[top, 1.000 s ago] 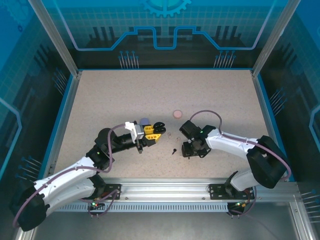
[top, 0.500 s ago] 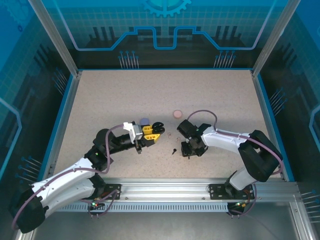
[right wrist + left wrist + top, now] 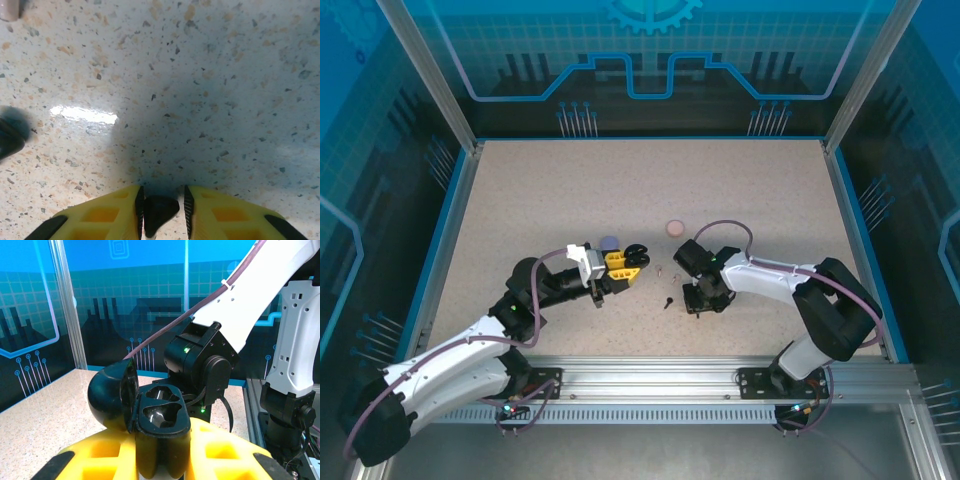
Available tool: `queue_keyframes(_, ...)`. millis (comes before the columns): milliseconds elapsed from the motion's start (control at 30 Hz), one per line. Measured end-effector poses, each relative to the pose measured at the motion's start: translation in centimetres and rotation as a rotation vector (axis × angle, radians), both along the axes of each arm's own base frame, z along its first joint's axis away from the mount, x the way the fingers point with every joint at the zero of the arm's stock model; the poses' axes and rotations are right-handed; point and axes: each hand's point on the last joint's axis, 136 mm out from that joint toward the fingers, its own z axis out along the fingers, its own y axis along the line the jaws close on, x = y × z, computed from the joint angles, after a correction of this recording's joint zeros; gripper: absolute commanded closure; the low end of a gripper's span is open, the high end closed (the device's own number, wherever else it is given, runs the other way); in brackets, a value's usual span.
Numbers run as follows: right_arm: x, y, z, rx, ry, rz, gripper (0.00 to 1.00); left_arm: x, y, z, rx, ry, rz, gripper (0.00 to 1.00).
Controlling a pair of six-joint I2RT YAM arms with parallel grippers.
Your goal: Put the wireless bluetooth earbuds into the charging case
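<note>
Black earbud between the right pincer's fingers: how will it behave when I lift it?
The small rounded black plastic earbud between the right pincer's yellow fingers looks tiny, so probably very light. Its smooth, curved shell may slip or twist under a squeeze. If dropped on the speckled tabletop it would likely roll or skitter.

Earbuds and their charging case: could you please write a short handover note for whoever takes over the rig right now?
Left end effector: shut on the black case, lid open, wells look empty.
Right end effector: down at the table, closing on one black earbud.
Another black earbud lies loose on the table between the arms; pink disc and lilac disc sit farther back.
Done: case open, one bud between the right fingers.
Left: seat it in the case, then the other.
</note>
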Motion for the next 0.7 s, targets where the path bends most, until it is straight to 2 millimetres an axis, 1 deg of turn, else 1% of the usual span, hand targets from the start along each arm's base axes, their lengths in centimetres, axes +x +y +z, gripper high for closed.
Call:
queue_keyframes(267,0.0,-0.2,0.0,-0.010,0.001,0.000,0.78,0.0,0.0,0.0,0.000,0.000,0.000,1.00)
queue_keyframes(467,0.0,0.1,0.2,0.002,-0.003,0.003,0.78,0.0,0.0,-0.1,0.003,0.004,0.000,1.00)
queue_keyframes(567,0.1,0.3,1.1,0.028,-0.033,0.005,0.78,0.1,0.0,-0.1,0.003,0.008,0.006,1.00)
queue_keyframes(700,0.9,0.6,3.9,0.090,-0.123,0.003,0.77,0.3,-0.1,-0.3,0.000,0.018,0.007,1.00)
